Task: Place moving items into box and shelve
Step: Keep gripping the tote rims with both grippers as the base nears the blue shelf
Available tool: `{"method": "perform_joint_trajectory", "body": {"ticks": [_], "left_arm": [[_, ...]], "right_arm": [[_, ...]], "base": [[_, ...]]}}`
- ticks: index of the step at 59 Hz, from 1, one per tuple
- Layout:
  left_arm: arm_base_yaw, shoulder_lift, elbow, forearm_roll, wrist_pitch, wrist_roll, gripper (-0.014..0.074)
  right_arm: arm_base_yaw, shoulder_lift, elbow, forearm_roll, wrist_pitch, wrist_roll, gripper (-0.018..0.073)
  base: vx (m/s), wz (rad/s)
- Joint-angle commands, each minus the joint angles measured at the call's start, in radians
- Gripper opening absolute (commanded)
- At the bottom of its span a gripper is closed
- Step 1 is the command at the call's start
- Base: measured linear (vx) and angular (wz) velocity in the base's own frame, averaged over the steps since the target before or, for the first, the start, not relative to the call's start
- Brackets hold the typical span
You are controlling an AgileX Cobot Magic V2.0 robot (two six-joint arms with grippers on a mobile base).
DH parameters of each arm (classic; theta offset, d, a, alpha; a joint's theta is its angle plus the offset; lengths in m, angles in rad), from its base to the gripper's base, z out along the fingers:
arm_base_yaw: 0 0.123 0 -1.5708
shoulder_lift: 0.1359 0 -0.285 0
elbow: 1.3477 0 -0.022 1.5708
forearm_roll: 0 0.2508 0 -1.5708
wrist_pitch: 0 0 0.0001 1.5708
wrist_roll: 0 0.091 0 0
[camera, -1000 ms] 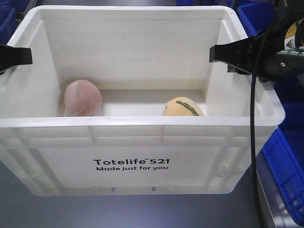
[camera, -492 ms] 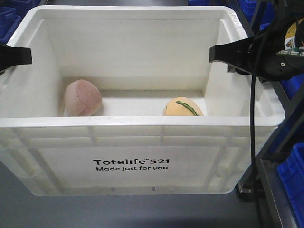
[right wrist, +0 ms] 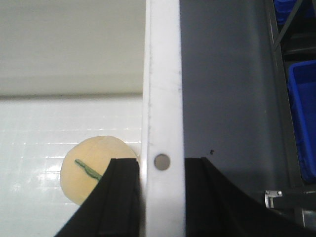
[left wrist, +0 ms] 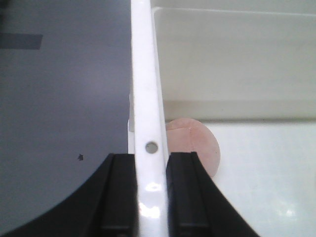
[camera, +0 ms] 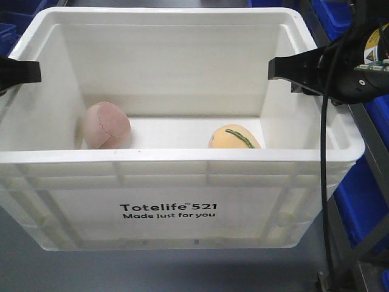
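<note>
Both arms clamp the white Totelife 521 crate [camera: 164, 210] by its side walls. The left gripper [left wrist: 150, 160] pinches the left rim, one finger inside and one outside. The pink-grey plush ball [left wrist: 195, 145] lies on the crate floor just below its inner finger. The right gripper [right wrist: 161, 165] pinches the right rim likewise, with the yellow green-striped plush ball [right wrist: 94, 158] below its inner finger. Blue bins [right wrist: 302, 113] stand beyond its outer finger.

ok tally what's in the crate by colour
pink ball: 1
yellow ball: 1
total: 2, both on the floor of the crate, lying apart
</note>
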Motion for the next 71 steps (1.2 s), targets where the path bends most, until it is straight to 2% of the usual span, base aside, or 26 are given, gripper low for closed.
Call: {"method": "perform_joint_trajectory", "body": {"ticks": [1, 71], "left_arm": [[0.007, -0.025, -0.044, 0.118, -0.079, 0.006, -0.0022], [0.007, -0.025, -0.044, 0.118, -0.079, 0.006, -0.0022]], "right_arm": [[-0.012, -0.042, -0.039, -0.140, -0.049, -0.006, 0.0085], [-0.012, -0.042, -0.039, -0.140, -0.049, -0.006, 0.0085]], "base": [[0.39, 0.01], [0.33, 0.05]]}}
